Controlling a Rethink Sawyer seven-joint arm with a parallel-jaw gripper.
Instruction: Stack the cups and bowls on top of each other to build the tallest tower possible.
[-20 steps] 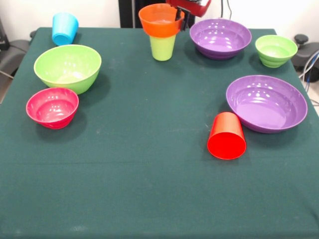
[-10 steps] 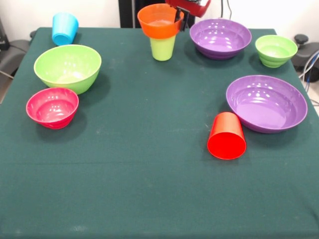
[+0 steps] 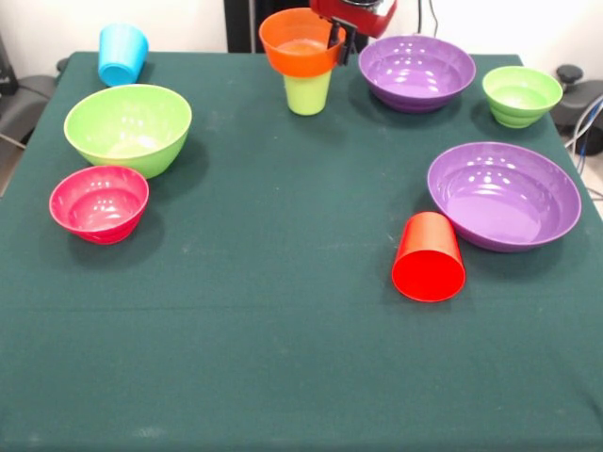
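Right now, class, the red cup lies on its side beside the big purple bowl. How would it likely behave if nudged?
The red cup would probably roll, since it rests on its curved wall. Being tapered, it would likely curve rather than run straight. The purple bowl beside it might stop it on that side.

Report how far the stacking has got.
Done: nothing is clearly stacked yet. In hand: the gripper grips the orange bowl by its rim, at the top of the lime green cup; whether it rests there or hangs just above is unclear. Left: the large green bowl, pink bowl, two purple bowls, small green bowl, blue cup and the tipped red cup sit apart.
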